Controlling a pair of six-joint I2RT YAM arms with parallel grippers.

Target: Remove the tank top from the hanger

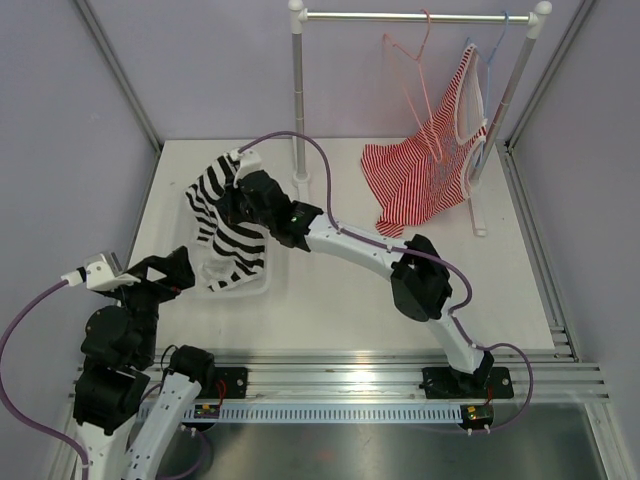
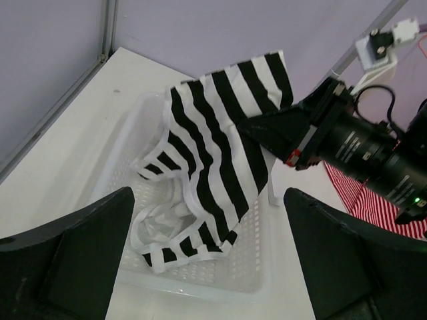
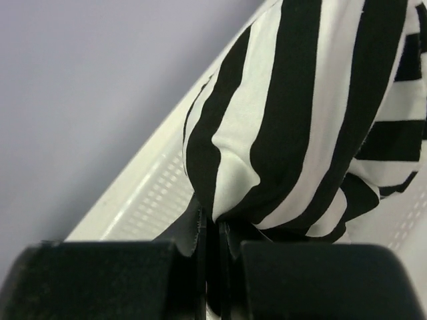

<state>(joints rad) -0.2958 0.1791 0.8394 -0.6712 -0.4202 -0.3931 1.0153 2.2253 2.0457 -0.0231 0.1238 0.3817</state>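
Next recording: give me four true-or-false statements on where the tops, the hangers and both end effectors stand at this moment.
1. The right end effector is shut on the tank top. True.
2. The tank top hangs on the pink hanger. False: that hanger hangs bare on the rail, and the tank top is held over the white basket, its lower end down in it.
3. The left end effector is open and holds nothing. True.
4. The red-striped top lies in the basket. False: it hangs by the rail on the pale hanger.
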